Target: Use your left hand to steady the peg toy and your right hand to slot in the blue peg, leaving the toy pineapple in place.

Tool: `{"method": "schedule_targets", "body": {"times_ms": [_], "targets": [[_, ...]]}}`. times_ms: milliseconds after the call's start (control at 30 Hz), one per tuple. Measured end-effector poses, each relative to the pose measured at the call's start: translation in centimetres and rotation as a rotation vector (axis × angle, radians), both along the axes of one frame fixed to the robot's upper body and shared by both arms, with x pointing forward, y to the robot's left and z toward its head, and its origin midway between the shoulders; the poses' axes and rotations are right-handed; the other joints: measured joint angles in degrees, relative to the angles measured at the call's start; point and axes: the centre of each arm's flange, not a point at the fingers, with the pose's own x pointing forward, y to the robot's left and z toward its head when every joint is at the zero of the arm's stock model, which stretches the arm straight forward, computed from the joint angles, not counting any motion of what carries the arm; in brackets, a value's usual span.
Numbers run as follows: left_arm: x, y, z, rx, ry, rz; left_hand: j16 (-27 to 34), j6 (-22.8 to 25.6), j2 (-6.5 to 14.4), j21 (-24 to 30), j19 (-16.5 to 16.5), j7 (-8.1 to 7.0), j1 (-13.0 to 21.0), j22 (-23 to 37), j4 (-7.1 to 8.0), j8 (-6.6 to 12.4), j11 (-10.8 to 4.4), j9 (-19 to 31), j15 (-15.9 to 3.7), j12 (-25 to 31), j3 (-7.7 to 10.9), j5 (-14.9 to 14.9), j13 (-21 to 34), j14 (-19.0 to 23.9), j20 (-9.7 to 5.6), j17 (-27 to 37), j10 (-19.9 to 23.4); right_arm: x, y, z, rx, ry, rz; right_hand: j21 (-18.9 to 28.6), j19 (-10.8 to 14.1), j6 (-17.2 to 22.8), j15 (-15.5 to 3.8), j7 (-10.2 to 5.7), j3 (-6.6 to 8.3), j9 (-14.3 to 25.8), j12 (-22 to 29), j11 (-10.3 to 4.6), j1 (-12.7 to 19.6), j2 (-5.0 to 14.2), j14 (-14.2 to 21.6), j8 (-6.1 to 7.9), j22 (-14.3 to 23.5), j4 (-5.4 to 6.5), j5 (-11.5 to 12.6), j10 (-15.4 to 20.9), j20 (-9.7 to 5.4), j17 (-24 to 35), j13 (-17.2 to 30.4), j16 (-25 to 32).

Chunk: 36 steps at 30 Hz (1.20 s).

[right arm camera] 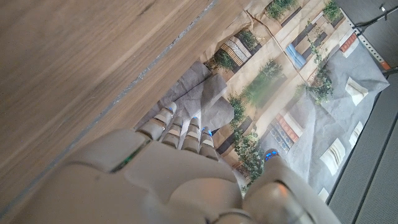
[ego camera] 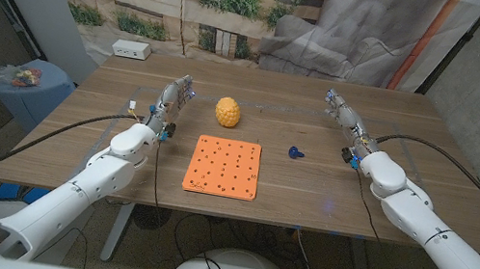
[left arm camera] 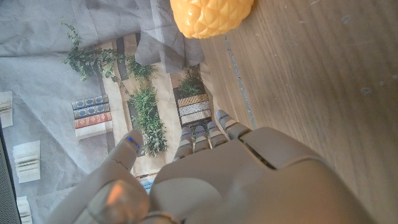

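While my left hand [ego camera: 175, 97] and right hand [ego camera: 342, 112] wait open and empty, nothing is done: the small blue peg [ego camera: 295, 152] lies beside the flat orange square pegboard [ego camera: 223, 166], the yellow toy pineapple [ego camera: 228, 111] undisturbed.

No legible text, brand, number or sign made out in any view. Faint dark marks seen around holes of orange peg board [ego camera: 223, 167] at table middle, too small to be read. Backdrop print carries no readable lettering.
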Motion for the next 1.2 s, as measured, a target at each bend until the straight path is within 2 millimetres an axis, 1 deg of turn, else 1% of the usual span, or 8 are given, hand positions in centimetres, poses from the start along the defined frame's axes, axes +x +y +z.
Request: {"method": "schedule_targets", "body": {"times_ms": [100,233,433,533,733,767,833,1200], "targets": [[0.1,0.0,0.0,-0.001,0.002,0.001,0.0,0.1,0.0,0.0,0.0,0.08,0.0,0.0,-0.23,0.00,0.08,0.0,0.00,0.0,0.23,0.0,0.0,0.0,0.00,0.0,0.1,-0.4,-0.1,0.2,-0.036,-0.019,-0.015,0.0,-0.4,0.0,0.00,0.00,0.02,0.0,0.0,0.00,0.0,-0.01,0.0,0.04,0.0,-0.65,0.0,0.0,0.41,-0.3,0.0,0.0],[0.2,0.0,0.0,-0.004,0.005,0.005,0.2,0.6,0.0,0.0,0.6,-0.20,0.0,0.0,-0.70,0.00,-0.08,0.0,-0.07,0.1,0.21,0.0,0.0,0.5,0.00,0.0,0.7,-1.0,-0.1,0.7,-0.082,-0.041,-0.030,0.0,-1.0,0.7,0.44,-0.71,0.46,0.0,0.0,-0.17,1.6,-0.56,-0.4,0.46,0.0,-2.24,0.0,-0.3,1.02,-0.8,0.1,-0.2],[0.6,-0.2,0.1,-0.017,0.008,0.016,0.2,1.0,0.0,0.4,1.1,-0.21,0.0,0.0,-0.70,0.22,-0.33,0.0,-0.30,0.2,0.21,0.0,0.0,0.9,-0.10,0.2,1.1,-1.5,-0.3,1.2,-0.174,-0.062,-0.069,0.0,-1.7,0.7,1.27,-0.71,0.75,0.3,-0.3,-0.26,2.8,-1.13,-1.3,0.46,0.0,-3.49,-0.3,-1.7,1.73,-1.3,0.2,-0.5],[0.8,-0.3,0.1,-0.020,0.009,0.019,0.2,1.0,0.0,0.4,1.2,-0.21,0.0,0.0,-0.69,0.22,-0.25,0.0,-0.42,0.2,0.21,0.0,0.0,1.1,0.02,0.3,1.2,-1.9,-0.4,1.5,-0.225,-0.070,-0.086,0.0,-1.4,0.5,1.65,-0.96,0.83,0.3,-0.3,-0.36,3.4,-1.73,-1.7,0.46,0.0,-4.45,-0.3,-2.2,2.70,-1.6,0.2,-0.5],[1.3,-0.5,0.2,-0.029,0.008,0.034,0.5,2.4,0.0,0.4,2.5,-0.04,0.0,0.0,-0.93,0.65,-0.53,0.0,-0.40,0.2,0.45,0.0,0.0,2.5,-0.21,0.3,2.8,-2.5,-0.5,2.0,-0.303,-0.072,-0.112,0.0,-1.4,-0.4,1.98,-1.85,1.50,0.3,-0.3,-0.41,5.3,-2.26,-1.7,0.46,0.0,-6.25,-0.7,-2.7,3.30,-1.9,0.2,-0.5],[1.3,-0.6,0.2,-0.030,0.007,0.035,0.5,2.5,0.0,0.4,2.5,-0.12,0.0,0.0,-0.93,0.66,-0.53,0.0,-0.40,0.2,0.45,0.0,0.0,2.5,-0.21,0.3,2.7,-2.6,-0.6,2.1,-0.313,-0.073,-0.116,0.0,-1.4,-0.6,2.10,-2.00,1.45,0.3,-0.3,-0.29,5.9,-1.69,-1.7,0.45,0.0,-6.66,-0.7,-2.8,3.29,-2.0,0.2,-0.5],[1.5,-0.6,0.3,-0.032,0.003,0.037,0.5,2.5,0.0,0.4,2.5,-0.12,0.0,0.0,-0.93,0.66,-0.53,0.0,-0.40,0.2,0.45,0.0,0.0,2.5,-0.21,0.3,2.7,-2.8,-0.6,2.2,-0.330,-0.074,-0.123,0.0,-1.6,-0.6,2.27,-2.04,1.88,0.3,-0.3,0.11,6.4,-2.17,-1.9,0.46,0.0,-7.20,-1.0,-3.2,3.51,-2.1,0.4,-0.5],[2.0,-0.9,0.6,-0.033,-0.001,0.039,0.5,2.5,0.0,0.4,2.7,-0.12,0.0,0.0,-1.17,0.66,-0.53,0.0,-0.40,0.2,0.69,0.0,0.0,2.5,0.01,0.3,2.7,-4.1,-0.5,3.7,-0.517,-0.084,-0.174,0.0,-2.4,-1.3,3.29,-1.99,3.49,0.6,-0.5,-0.03,10.2,-1.63,-2.9,0.46,0.0,-10.65,-1.2,-5.2,4.22,-2.7,0.5,-0.4]]}}
